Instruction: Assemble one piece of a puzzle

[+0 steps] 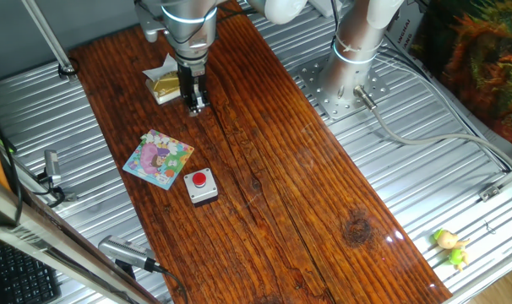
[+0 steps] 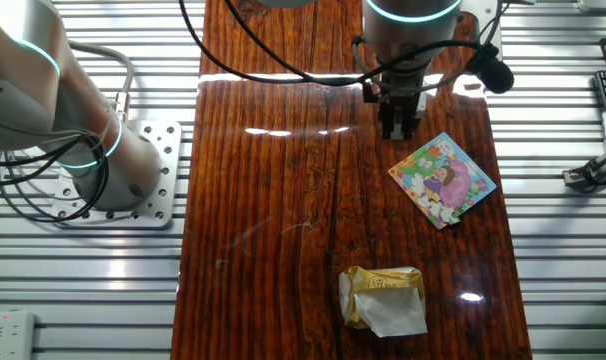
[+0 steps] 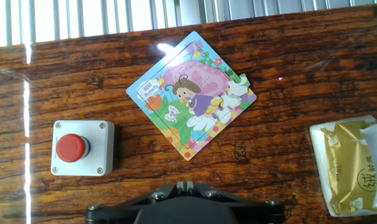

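Observation:
The puzzle [image 3: 191, 93] is a small square board with a pink-purple cartoon figure, lying flat and turned like a diamond on the wooden table. At its right edge one piece [image 3: 236, 91] juts slightly past the border. The same puzzle [image 1: 159, 158] lies left of centre in one fixed view, and in the other the puzzle [image 2: 443, 178] lies to the right. My gripper [image 1: 194, 105] hangs above the wood, apart from the board and off to one side of it and the gold box. Its fingertips [image 3: 181, 185] are pressed together, shut, with nothing visible between them. In the other fixed view the gripper [image 2: 398, 130] is just up-left of the board.
A grey box with a red button [image 3: 83, 148] sits beside the puzzle. A yellowish-gold box [image 3: 350, 165] with white paper lies on the other side of the puzzle. The arm's base [image 1: 349, 76] stands off the wood on ribbed metal. A small yellow-green toy [image 1: 450, 247] lies at the far corner.

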You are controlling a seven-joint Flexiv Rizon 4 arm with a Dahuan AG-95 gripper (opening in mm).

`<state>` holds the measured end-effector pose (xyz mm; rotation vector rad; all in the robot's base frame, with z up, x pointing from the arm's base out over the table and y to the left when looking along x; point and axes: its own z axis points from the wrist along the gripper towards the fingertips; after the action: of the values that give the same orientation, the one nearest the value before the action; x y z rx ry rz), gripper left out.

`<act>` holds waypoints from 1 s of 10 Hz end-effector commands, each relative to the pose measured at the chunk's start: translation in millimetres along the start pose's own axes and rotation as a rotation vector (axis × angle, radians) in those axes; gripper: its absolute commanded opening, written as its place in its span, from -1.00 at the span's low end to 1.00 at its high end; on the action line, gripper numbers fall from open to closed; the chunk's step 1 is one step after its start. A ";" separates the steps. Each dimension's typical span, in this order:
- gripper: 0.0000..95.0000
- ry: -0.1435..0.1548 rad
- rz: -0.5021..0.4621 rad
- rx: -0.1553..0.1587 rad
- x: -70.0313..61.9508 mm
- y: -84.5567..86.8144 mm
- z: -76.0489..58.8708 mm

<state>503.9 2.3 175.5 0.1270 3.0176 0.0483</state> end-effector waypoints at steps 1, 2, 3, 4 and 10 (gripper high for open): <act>-1.00 0.001 0.002 -0.002 -1.4 0.4 0.0; -1.00 0.003 0.002 -0.001 -2.1 0.5 -0.2; -1.00 0.004 0.001 0.000 -2.6 0.1 0.4; -1.00 0.007 -0.007 0.005 -3.9 -1.3 2.5; -1.00 0.020 -0.052 0.025 -23.0 -14.6 26.1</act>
<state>531.1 -12.6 151.4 0.0484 3.0421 0.0090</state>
